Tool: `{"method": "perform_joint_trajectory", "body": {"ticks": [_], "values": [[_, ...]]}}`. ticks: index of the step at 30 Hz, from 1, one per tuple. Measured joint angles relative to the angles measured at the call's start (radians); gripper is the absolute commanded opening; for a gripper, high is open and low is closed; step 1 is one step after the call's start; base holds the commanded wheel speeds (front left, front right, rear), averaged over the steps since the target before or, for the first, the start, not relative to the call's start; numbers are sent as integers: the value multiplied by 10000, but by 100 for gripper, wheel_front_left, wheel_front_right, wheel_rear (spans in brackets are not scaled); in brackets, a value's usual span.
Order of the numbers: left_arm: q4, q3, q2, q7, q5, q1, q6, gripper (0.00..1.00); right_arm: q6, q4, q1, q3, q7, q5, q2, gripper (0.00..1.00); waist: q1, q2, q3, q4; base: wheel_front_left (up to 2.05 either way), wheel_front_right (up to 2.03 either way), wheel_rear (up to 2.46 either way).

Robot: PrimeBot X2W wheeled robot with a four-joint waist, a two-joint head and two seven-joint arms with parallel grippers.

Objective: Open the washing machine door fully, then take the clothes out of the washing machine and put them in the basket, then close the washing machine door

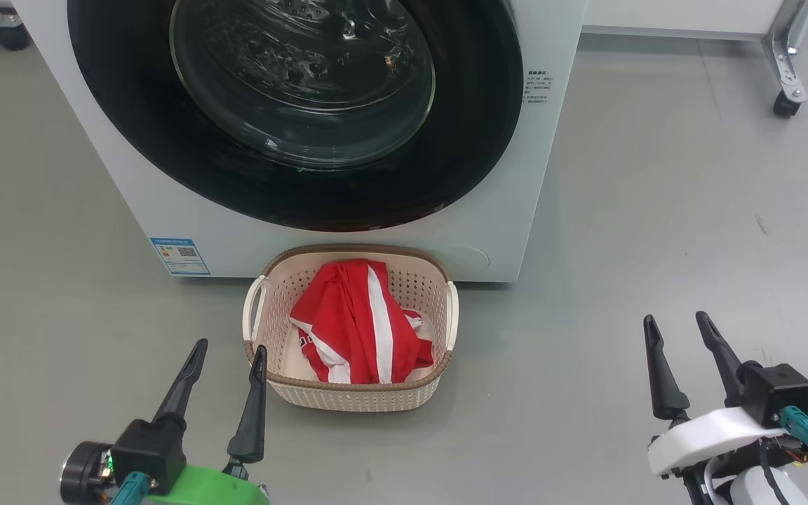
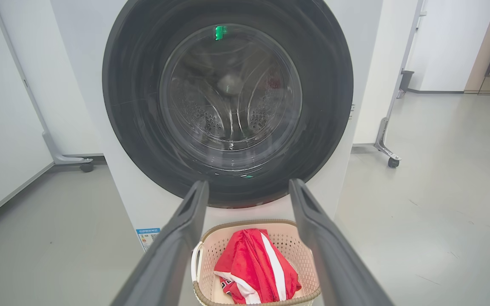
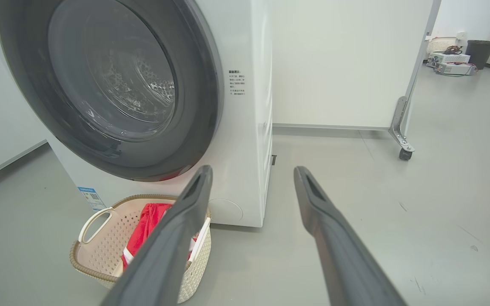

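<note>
Both hands hang free. The left gripper (image 1: pixel 230 347) has its two dark fingers spread wide with nothing between them, its tips just beside the near left corner of the basket (image 1: pixel 355 249) but not touching it. The right gripper (image 1: pixel 675 318) is equally spread and empty, over bare floor (image 1: pixel 656 210) well to the basket's right. Both point toward the washing machine (image 1: pixel 236 238).

The basket sits on the floor just in front of the machine's foot, below the door. Its long axis runs across the machine's front, with one white handle at each end. The clothes (image 1: pixel 355 322) lie heaped inside it, a broad white stripe running from the machine side toward the robot.

The washing machine door (image 1: pixel 130 126) is shut flat against the front, glass bowl facing out.

Straight on, the left wrist camera shows the perforated drum (image 2: pixel 211 123) through the glass. The right wrist camera, set off to the side, takes in the machine's side panel (image 3: pixel 262 127) and a castored partition (image 3: pixel 402 127) beyond.
</note>
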Motion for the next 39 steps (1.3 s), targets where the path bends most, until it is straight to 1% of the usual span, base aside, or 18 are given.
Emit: {"method": "perform_joint_trajectory", "body": {"ticks": [3,12,20,22,27,29,39], "values": [[-46,6,2,10,0,16,0,100,-102,-268,256,-36,0,0,-42,100,0,0,-40,-13,0,0,0],[-146,40,31,84,0,161,12,100,-268,-1053,762,-65,6,-29,-65,100,0,0,-110,-110,0,0,0],[-199,38,31,104,0,184,15,100,-290,-1549,1074,-109,174,-31,-138,100,0,0,-139,-155,0,0,0],[-207,36,31,144,0,187,17,100,-362,-1680,1138,-111,201,-31,-150,100,0,0,-142,-160,0,0,0],[-232,35,31,171,0,193,33,100,-378,-1960,1293,-119,326,-31,-182,100,0,0,-150,-178,0,0,0],[-242,35,31,173,0,194,46,100,-453,-2073,1347,-121,370,-31,-186,100,0,0,-153,-188,0,0,0],[-249,31,33,261,0,199,58,100,-464,-2481,1610,-146,568,-31,-209,100,0,0,-201,-219,0,0,0]]}}
